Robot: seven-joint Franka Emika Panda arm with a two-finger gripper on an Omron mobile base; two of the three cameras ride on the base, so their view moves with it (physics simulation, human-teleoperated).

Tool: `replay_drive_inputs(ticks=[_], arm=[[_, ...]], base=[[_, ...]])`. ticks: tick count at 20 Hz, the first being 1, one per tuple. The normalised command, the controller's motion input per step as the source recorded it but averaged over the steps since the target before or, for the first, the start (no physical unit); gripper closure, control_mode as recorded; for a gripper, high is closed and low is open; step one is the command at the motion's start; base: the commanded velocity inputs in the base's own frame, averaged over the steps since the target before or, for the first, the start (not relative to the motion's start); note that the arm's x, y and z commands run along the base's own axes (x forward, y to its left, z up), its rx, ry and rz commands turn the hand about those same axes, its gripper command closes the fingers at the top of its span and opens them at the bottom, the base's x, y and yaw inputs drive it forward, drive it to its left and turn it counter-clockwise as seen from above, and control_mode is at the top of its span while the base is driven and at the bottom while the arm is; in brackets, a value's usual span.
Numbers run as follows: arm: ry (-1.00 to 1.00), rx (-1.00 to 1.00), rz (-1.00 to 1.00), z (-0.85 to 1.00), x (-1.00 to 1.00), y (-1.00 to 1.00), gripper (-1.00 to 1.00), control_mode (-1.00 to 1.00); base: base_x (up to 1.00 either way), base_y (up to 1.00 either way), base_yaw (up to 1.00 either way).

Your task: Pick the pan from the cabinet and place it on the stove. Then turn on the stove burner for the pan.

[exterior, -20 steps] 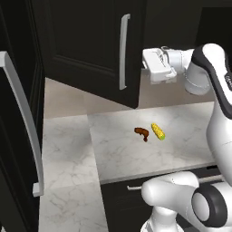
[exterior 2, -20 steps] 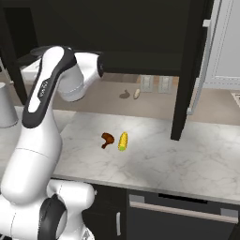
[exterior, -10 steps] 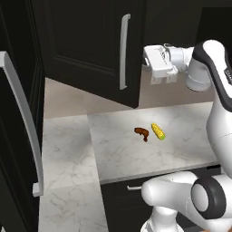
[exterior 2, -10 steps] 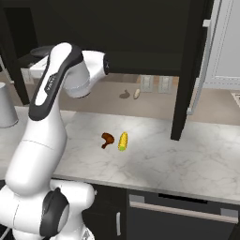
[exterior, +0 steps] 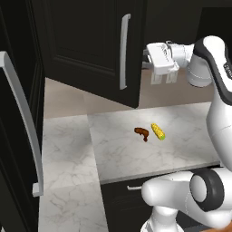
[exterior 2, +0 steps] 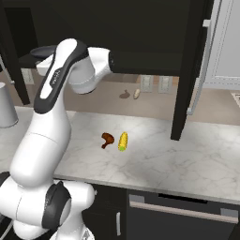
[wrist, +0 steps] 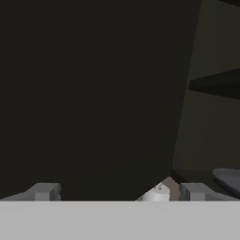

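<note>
The white arm reaches up toward the open wall cabinet (exterior: 90, 50), its gripper (wrist: 115, 192) spread to full width and holding nothing. In the hand view the 2 grey fingertips (wrist: 44, 191) rise at the bottom edge, facing a dark panel that is probably the inner face of a cabinet door. The relation that matters lies at the right of that view: a rounded dark grey rim, most likely the pan (wrist: 227, 180), sits on a shelf inside the cabinet, off to the right of the fingers and a little beyond them, low under a second shelf edge. Its long handle cannot be made out in the gloom, so the pan's long axis cannot be told. To judge by this, the hand must swing right, past the door edge, before it can close on anything. On the marble counter (exterior: 118, 158) below lie 1 brown piece of food (exterior: 142, 132) and 1 yellow corn cob (exterior: 157, 131), side by side.
</note>
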Motion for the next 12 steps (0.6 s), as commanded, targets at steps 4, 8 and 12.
replay_drive_inputs(ticks=[4, 8, 12], arm=[[0.0, -0.09, -0.02, 0.0, 0.18, -0.1, -1.0, -1.0], [0.0, -0.07, 0.0, 0.0, 0.17, -0.07, -1.0, -1.0], [0.0, -0.05, 0.0, 0.0, 0.23, -0.05, -1.0, -1.0]], base=[[0.0, 0.0, 0.0], [0.0, 0.0, 0.0], [0.0, 0.0, 0.0]])
